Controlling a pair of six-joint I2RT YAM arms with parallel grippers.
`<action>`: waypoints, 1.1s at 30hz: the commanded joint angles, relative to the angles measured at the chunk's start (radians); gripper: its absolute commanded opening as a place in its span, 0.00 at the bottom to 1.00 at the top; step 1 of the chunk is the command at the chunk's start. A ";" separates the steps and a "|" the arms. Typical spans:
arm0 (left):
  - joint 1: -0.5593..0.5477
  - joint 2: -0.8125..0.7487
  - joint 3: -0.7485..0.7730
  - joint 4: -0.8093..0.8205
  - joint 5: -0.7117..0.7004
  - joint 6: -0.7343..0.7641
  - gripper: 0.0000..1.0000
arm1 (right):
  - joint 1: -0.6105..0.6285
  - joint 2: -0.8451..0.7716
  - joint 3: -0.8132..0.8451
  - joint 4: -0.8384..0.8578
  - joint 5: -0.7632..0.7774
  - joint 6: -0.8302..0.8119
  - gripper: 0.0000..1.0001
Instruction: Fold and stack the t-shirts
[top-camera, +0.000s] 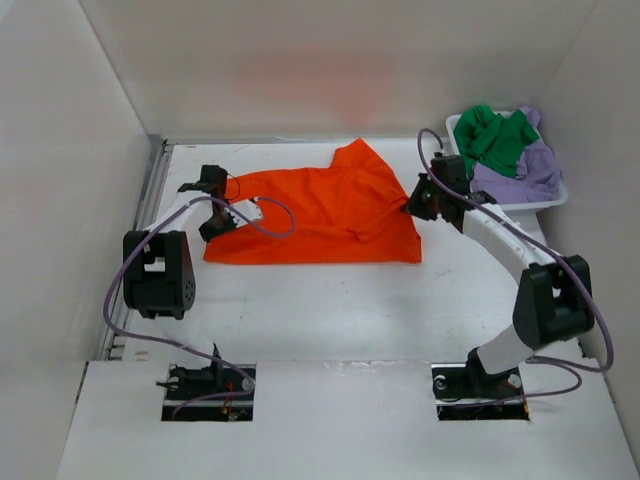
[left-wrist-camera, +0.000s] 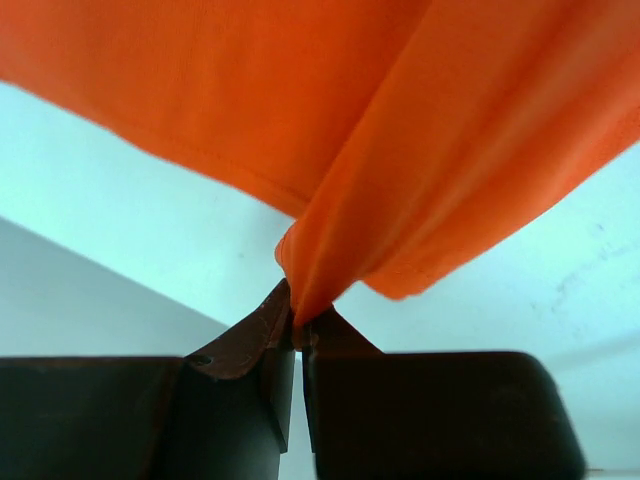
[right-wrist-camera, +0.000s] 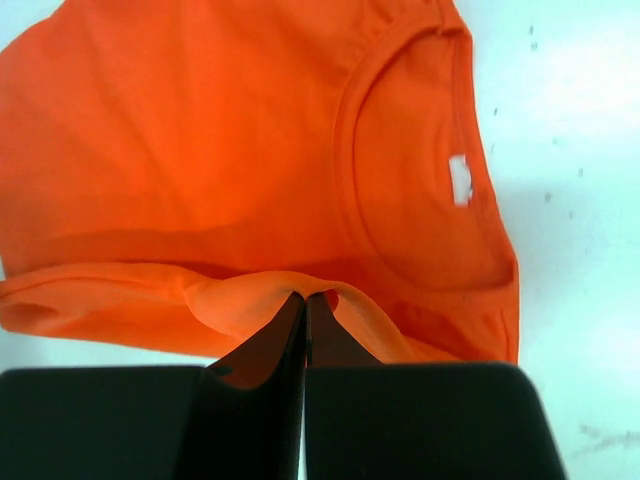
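Note:
The orange t-shirt (top-camera: 320, 215) lies spread across the middle of the table, its top right corner folded up toward the back. My left gripper (top-camera: 228, 195) is at its left edge, shut on a pinch of orange cloth (left-wrist-camera: 420, 150) that lifts off the table from my left gripper (left-wrist-camera: 297, 322). At the shirt's right edge my right gripper (top-camera: 408, 203) is shut on a raised fold beside the collar (right-wrist-camera: 400, 170); the pinch shows at my right gripper (right-wrist-camera: 306, 298). The green t-shirt (top-camera: 495, 138) and the lavender t-shirt (top-camera: 532, 172) lie crumpled in the basket.
The white lattice basket (top-camera: 556, 198) stands at the back right, just behind the right arm. White walls close in the table on the left, back and right. A metal rail (top-camera: 150, 190) runs along the left edge.

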 joint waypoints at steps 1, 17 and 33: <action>0.016 0.057 0.073 -0.061 0.023 -0.020 0.00 | -0.021 0.087 0.106 -0.001 -0.025 -0.082 0.00; 0.040 0.189 0.158 -0.053 -0.048 -0.112 0.11 | -0.041 0.377 0.350 -0.059 -0.079 -0.148 0.09; 0.008 -0.127 -0.038 0.002 -0.056 0.067 0.60 | -0.081 0.144 0.096 -0.081 0.027 -0.084 0.56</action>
